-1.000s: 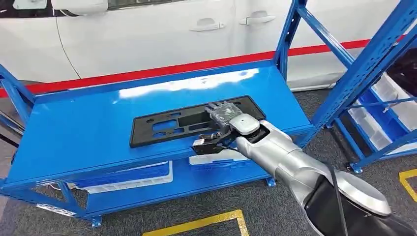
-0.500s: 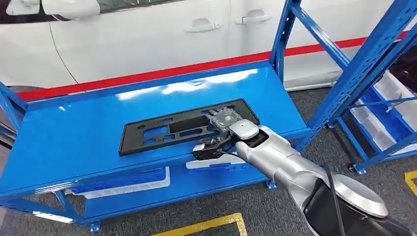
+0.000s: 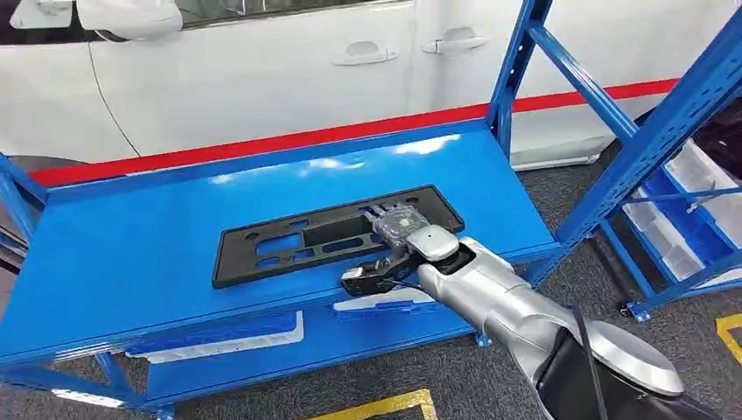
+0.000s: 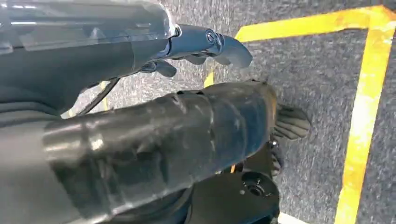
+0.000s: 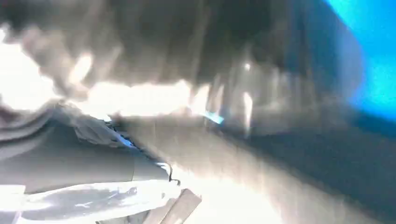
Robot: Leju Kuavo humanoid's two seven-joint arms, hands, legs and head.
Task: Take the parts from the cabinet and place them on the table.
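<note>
My right hand (image 3: 398, 229) lay at frame centre, fingers on the flat black slotted plate (image 3: 337, 232) (grip unclear) atop the glossy blue table (image 3: 131, 254).

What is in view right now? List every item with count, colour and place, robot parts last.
black plastic panel: one, black, flat on the table top, near its front edge
table: one, blue metal, with a lower shelf
shelving rack: one, blue, right of the table
bins: several, white, on the rack's low shelves
car: one, white, behind the table
floor tape: yellow lines on grey floor
right hand: one, on the panel's right end; grip unclear
left hand: one, hanging over the floor
</note>
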